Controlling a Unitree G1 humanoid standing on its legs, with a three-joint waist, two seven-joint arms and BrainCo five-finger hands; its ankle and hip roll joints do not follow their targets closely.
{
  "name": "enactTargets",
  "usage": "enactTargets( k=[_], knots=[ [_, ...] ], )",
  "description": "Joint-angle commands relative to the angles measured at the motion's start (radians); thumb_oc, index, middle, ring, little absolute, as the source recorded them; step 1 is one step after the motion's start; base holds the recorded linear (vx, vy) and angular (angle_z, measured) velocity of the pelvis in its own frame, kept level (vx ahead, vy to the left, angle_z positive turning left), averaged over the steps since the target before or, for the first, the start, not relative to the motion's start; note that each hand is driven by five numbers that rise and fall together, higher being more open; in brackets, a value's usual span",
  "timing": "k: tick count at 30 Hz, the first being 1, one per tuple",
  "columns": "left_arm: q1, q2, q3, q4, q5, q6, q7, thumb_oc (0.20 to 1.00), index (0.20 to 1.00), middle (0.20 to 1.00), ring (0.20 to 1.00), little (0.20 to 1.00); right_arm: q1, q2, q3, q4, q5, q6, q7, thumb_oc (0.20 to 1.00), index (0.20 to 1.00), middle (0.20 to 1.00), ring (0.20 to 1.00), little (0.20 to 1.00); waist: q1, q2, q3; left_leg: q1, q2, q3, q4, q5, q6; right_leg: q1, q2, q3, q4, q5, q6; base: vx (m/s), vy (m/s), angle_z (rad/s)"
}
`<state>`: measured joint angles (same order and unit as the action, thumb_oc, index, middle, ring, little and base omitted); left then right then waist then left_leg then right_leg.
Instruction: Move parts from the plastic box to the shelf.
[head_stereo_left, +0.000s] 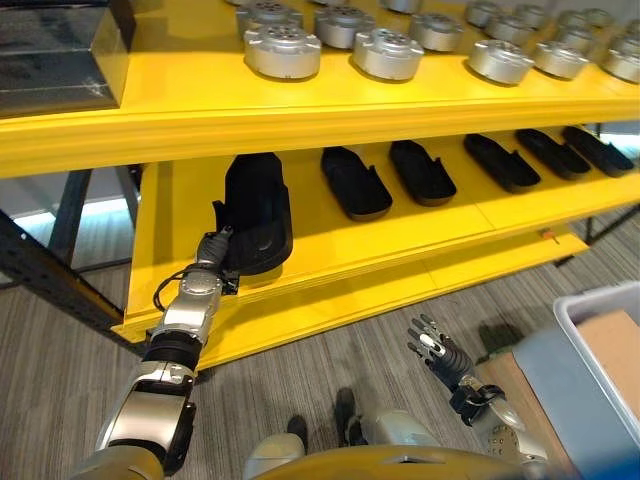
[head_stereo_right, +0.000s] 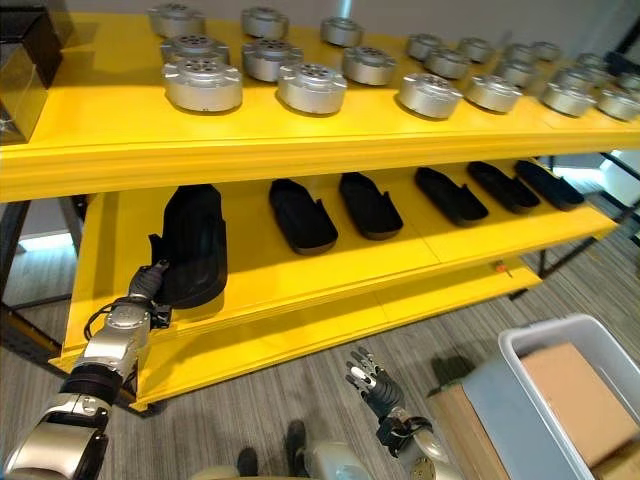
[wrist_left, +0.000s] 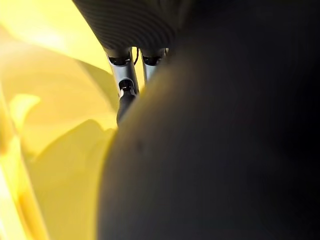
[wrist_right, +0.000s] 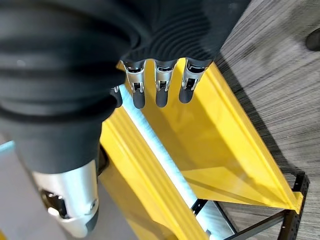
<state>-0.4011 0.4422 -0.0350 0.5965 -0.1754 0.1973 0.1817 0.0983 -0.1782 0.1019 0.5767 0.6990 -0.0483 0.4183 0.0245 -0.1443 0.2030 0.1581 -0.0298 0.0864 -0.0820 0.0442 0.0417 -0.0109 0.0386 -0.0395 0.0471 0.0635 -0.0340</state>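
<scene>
Black parts (head_stereo_left: 355, 183) already lined the yellow shelf (head_stereo_left: 300, 270) while the left hand (head_stereo_left: 213, 252) set another part (head_stereo_left: 257, 212) there, grip hidden; the right hand (head_stereo_left: 436, 350) hung spread, empty.

Brightly and evenly lit from above; soft shadow under the upper shelf (head_stereo_left: 300, 125). Pale glare off the floor at far left. Left wrist view heavily blurred, dark part (wrist_left: 225, 150) out of focus.
</scene>
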Motion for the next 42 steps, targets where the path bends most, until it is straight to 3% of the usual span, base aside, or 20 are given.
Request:
enactTargets(
  k=[1,5,7,8,9,10,11,13,14,15,16,20,21,26,30,34,42],
  knots=[
    [-0.073,0.012,-0.004,-0.061,0.016,-0.053,0.007,0.200,0.200,0.200,0.200,0.200,0.006,-0.029,-0.016,-0.055,-0.003,-0.030,0.009,1.000,1.000,1.000,1.000,1.000,-0.020,-0.005,-0.059,-0.053,0.027,-0.057,-0.005,0.007,-0.033,0.049,0.022,0.045,-0.053,0.056,0.020,-0.01,-0.058,0.24],
    [-0.077,-0.021,-0.024,-0.064,0.013,-0.050,0.007,0.200,0.200,0.200,0.200,0.200,-0.001,-0.022,-0.021,-0.045,0.011,-0.035,0.020,1.000,1.000,1.000,1.000,1.000,-0.015,0.002,-0.057,-0.040,0.028,-0.052,0.016,0.036,-0.038,0.083,0.026,0.035,-0.051,0.061,0.023,-0.02,-0.058,0.17],
    [-0.089,-0.043,-0.044,-0.055,0.019,-0.048,0.005,0.200,0.200,0.200,0.200,0.200,0.013,-0.015,-0.037,-0.041,0.024,-0.042,0.024,1.000,1.000,1.000,1.000,1.000,-0.033,0.001,-0.037,-0.048,0.037,-0.006,0.143,0.036,-0.054,0.090,0.008,0.018,-0.018,0.072,0.028,0.00,0.011,0.24],
    [-0.115,-0.058,-0.066,-0.020,0.021,-0.048,0.003,0.200,0.200,0.200,0.200,0.200,0.028,-0.012,-0.044,-0.042,0.031,-0.047,0.025,1.000,1.000,1.000,1.000,1.000,-0.052,-0.006,-0.015,-0.028,0.098,0.028,0.195,0.015,-0.052,0.110,-0.024,0.001,0.004,0.073,0.037,0.02,0.059,0.52],
    [-0.122,-0.059,-0.070,-0.007,0.022,-0.048,0.001,0.200,0.200,0.200,0.200,0.200,0.035,-0.010,-0.047,-0.040,0.032,-0.047,0.026,1.000,1.000,1.000,1.000,1.000,-0.054,-0.007,-0.013,-0.007,0.131,0.019,0.193,0.013,-0.048,0.119,-0.033,0.001,0.006,0.072,0.038,0.07,0.137,1.18],
    [-0.125,-0.053,-0.061,0.007,0.022,-0.045,-0.002,0.200,0.200,0.200,0.200,0.200,0.037,-0.008,-0.044,-0.025,0.026,-0.050,0.033,1.000,1.000,1.000,1.000,1.000,-0.055,-0.007,-0.040,0.021,0.214,-0.030,0.162,0.017,-0.027,0.120,-0.050,0.020,0.014,0.070,0.043,0.08,0.139,0.97],
    [-0.124,-0.050,-0.054,0.011,0.024,-0.044,-0.002,0.200,0.200,0.200,0.200,0.200,0.036,-0.008,-0.041,-0.023,0.026,-0.051,0.036,1.000,1.000,1.000,1.000,1.000,-0.056,-0.005,-0.052,0.024,0.242,-0.044,0.142,0.023,-0.022,0.116,-0.055,0.029,0.020,0.069,0.047,0.11,0.188,0.55],
    [-0.117,-0.047,-0.026,0.016,0.022,-0.040,-0.005,0.200,0.200,0.200,0.200,0.200,0.021,-0.003,-0.033,-0.004,0.021,-0.055,0.040,1.000,1.000,1.000,1.000,1.000,-0.057,0.009,-0.083,0.023,0.342,-0.050,0.029,0.051,-0.014,0.102,-0.068,0.050,0.044,0.060,0.060,0.04,0.204,-0.38],
    [-0.122,-0.054,-0.026,0.033,0.019,-0.039,-0.006,0.200,0.200,0.200,0.200,0.200,0.010,-0.003,-0.029,0.006,0.023,-0.056,0.042,1.000,1.000,1.000,1.000,1.000,-0.055,0.017,-0.089,0.008,0.368,-0.029,-0.005,0.060,-0.028,0.092,-0.070,0.052,0.057,0.058,0.062,-0.01,0.307,-0.26],
    [-0.130,-0.070,-0.041,0.058,0.015,-0.036,-0.025,0.200,0.200,0.200,0.200,0.200,0.011,0.016,-0.030,0.005,0.027,-0.060,0.048,1.000,1.000,1.000,1.000,1.000,-0.064,0.030,-0.105,0.025,0.342,-0.005,-0.005,0.041,-0.064,0.085,-0.081,0.046,0.084,0.066,0.057,0.05,0.336,0.09],
    [-0.141,-0.075,-0.056,0.067,0.015,-0.038,-0.027,0.200,0.200,0.200,0.200,0.200,0.011,0.019,-0.032,0.001,0.036,-0.058,0.048,1.000,1.000,1.000,1.000,1.000,-0.070,0.034,-0.107,0.028,0.339,-0.007,-0.005,0.046,-0.071,0.090,-0.094,0.060,0.093,0.068,0.053,0.07,0.364,0.59],
    [-0.169,-0.081,-0.089,0.078,0.005,-0.042,-0.025,0.200,0.200,0.200,0.200,0.200,0.020,0.033,-0.025,0.003,0.039,-0.053,0.057,1.000,1.000,1.000,1.000,1.000,-0.061,0.042,-0.102,0.042,0.301,0.002,-0.005,0.042,-0.071,0.095,-0.132,0.049,0.093,0.058,0.046,0.08,0.279,0.07],
    [-0.224,-0.071,-0.138,0.116,-0.007,-0.044,-0.015,0.200,0.200,0.200,0.200,0.200,0.021,0.039,-0.014,0.012,0.034,-0.057,0.057,1.000,1.000,1.000,1.000,1.000,-0.047,0.048,-0.090,0.056,0.271,0.019,0.005,0.052,-0.072,0.106,-0.165,0.034,0.095,0.052,0.049,0.10,0.270,0.00],
    [-0.332,-0.049,-0.204,0.241,-0.028,-0.046,-0.006,0.200,0.200,0.200,0.200,0.200,0.041,0.053,-0.008,0.014,0.023,-0.056,0.063,1.000,1.000,1.000,1.000,1.000,-0.045,0.043,-0.060,0.066,0.236,0.021,0.039,0.051,-0.074,0.133,-0.195,0.017,0.067,0.041,0.050,0.08,0.154,-0.18],
    [-0.421,-0.009,-0.229,0.368,-0.058,-0.056,-0.009,0.200,0.200,0.200,0.200,0.200,0.048,0.047,0.007,-0.002,0.027,-0.050,0.066,1.000,1.000,1.000,1.000,1.000,-0.052,0.030,-0.031,0.071,0.228,0.026,0.041,0.048,-0.074,0.133,-0.201,0.015,0.057,0.039,0.053,0.04,0.053,0.01],
    [-0.619,0.069,-0.300,0.603,-0.124,-0.071,-0.016,0.200,0.200,0.200,0.200,0.200,0.054,0.045,0.029,-0.011,0.023,-0.051,0.070,1.000,1.000,1.000,1.000,1.000,-0.053,0.004,0.064,0.070,0.226,0.030,0.057,0.042,-0.086,0.134,-0.200,0.005,0.054,0.030,0.051,0.00,-0.023,-0.05],
    [-0.823,0.155,-0.370,0.804,-0.200,-0.080,-0.035,0.200,0.200,0.200,0.200,0.200,0.058,0.045,0.048,-0.016,0.017,-0.057,0.084,1.000,1.000,1.000,1.000,1.000,-0.068,-0.033,0.178,0.036,0.231,0.027,0.092,0.032,-0.107,0.076,-0.191,0.006,0.076,0.031,0.050,-0.02,-0.040,-0.04]
  ],
)
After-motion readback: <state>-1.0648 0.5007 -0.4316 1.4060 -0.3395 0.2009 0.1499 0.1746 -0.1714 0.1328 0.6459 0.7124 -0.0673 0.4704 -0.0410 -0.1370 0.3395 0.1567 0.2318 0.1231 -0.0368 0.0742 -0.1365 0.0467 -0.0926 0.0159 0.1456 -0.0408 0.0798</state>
